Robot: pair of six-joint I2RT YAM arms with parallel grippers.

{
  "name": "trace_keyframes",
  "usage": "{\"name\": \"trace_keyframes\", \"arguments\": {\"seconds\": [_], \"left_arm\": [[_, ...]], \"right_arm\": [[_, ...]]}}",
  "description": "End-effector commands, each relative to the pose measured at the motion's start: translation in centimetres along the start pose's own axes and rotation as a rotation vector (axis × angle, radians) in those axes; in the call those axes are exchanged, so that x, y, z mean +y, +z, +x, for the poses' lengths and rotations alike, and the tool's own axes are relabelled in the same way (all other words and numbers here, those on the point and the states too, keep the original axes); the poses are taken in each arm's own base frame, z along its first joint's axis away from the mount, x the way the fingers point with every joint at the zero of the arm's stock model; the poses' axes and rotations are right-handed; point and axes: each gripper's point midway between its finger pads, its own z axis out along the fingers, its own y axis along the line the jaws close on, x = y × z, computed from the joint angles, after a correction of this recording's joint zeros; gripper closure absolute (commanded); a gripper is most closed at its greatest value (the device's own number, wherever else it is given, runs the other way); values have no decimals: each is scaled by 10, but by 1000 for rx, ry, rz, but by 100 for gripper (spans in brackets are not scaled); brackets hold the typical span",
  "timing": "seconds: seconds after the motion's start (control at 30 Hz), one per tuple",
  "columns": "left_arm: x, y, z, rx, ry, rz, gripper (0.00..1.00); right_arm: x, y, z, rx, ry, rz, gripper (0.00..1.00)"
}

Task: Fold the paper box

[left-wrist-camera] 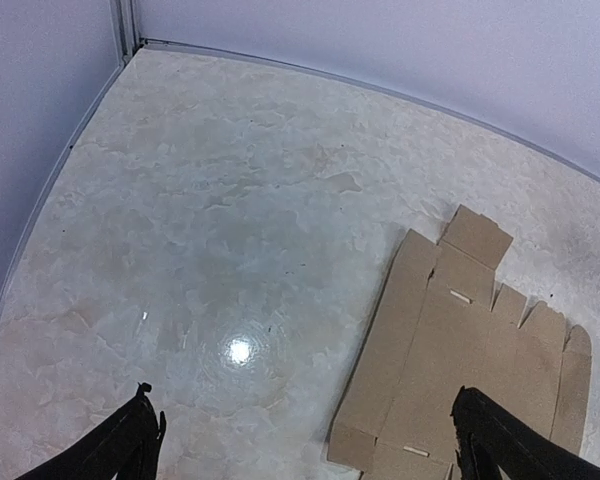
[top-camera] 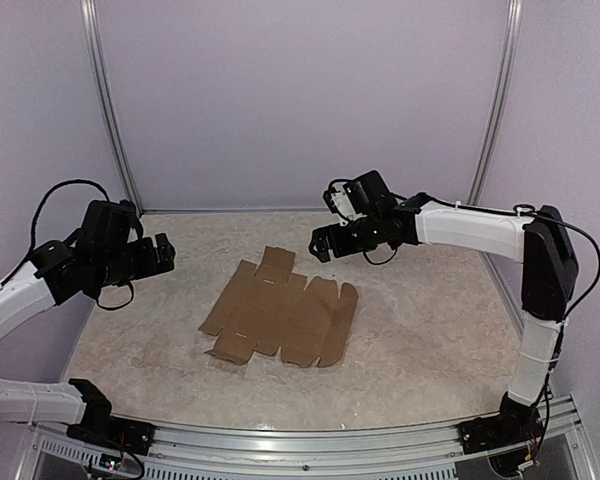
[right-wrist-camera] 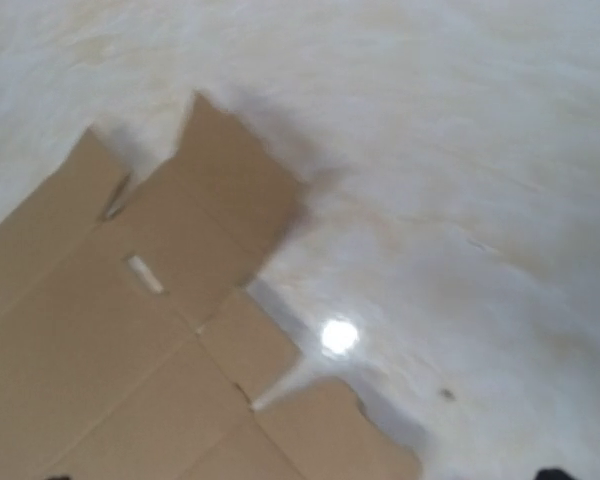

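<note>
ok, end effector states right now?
Left end effector: open, holding nothing.
Right end effector: open, holding nothing; flat cardboard box blank lies free.

The paper box is plain brown, one even tone, unmarked. The surface is mottled cream and beige, like pale marble. The left claw and right claw are black. The walls are pale lilac.

Brown paper box, unfolded die-cut sheet with rounded flaps, flat at centre of the table
</note>
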Motion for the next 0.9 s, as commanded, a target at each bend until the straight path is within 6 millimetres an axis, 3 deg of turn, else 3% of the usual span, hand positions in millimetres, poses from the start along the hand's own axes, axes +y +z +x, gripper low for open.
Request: {"name": "trace_keyframes", "arguments": {"seconds": [0.0,0.2,0.43,0.77,0.87], "left_arm": [[3,-10,-11,-9,-22,21,1],[12,-13,-12,0,-52,14,1],[15,-15,-17,-8,-71,11,1],[10,-9,-20,2,-83,18,1],[9,-8,-20,7,-86,18,1]], "right_arm": [[12,23,3,127,-89,-209,0],[3,65,-8,192,-48,-332,0],[-6,100,-25,174,15,-410,1],[6,141,-39,85,181,-588,5],[10,156,-35,79,235,-638,9]]}}
